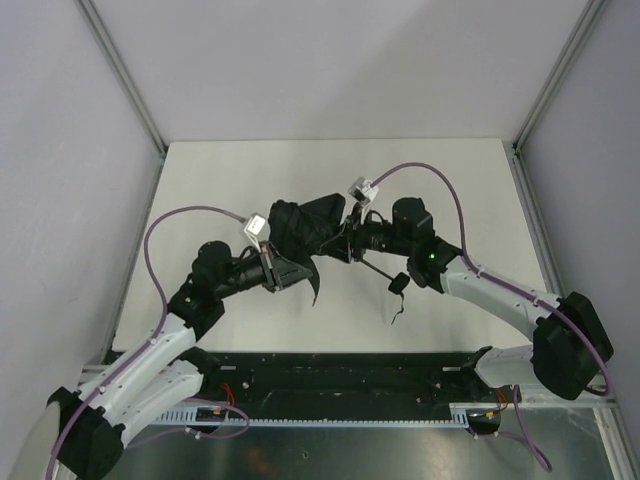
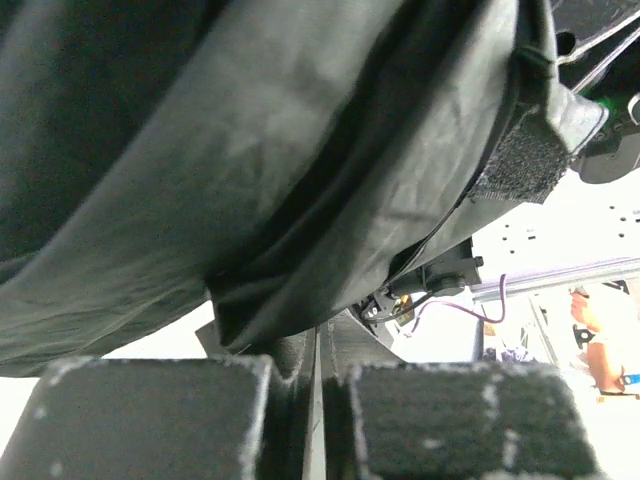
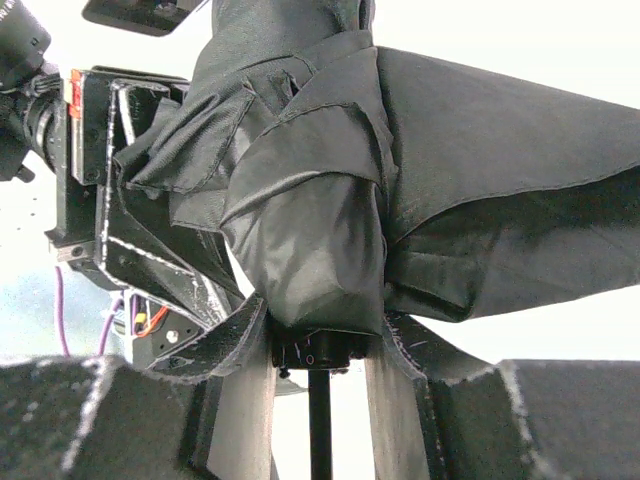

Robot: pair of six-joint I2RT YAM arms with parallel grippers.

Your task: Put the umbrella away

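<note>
Over the middle of the white counter [image 1: 220, 180], between the two arms, we see the umbrella [image 1: 305, 232] as a crumpled bundle of matte black fabric, held from both sides. The left fingers [image 2: 150, 420] are drawn nearly together, with only a thin slit between them, and a fold of the canopy comes down to that slit, so we read them as pinched on the fabric; we cannot see the contact itself. Just past the fold, a fabric strap [image 2: 520, 165] with a rough fastening patch hangs off the canopy's edge. The right fingers [image 3: 225, 345] are clamped on the gathered end of the canopy, one on each side of it, and the slim shaft [image 3: 320, 420] runs out from between them toward the wrist camera. From above, the shaft slants away from the bundle toward the right arm and ends in the small black handle [image 1: 398, 283], with its cord [image 1: 393, 316] trailing below it toward the near edge. We cannot tell whether the bundle touches the counter. The left arm's black finger frame shows at the left of the right wrist view, right against the fabric.
</note>
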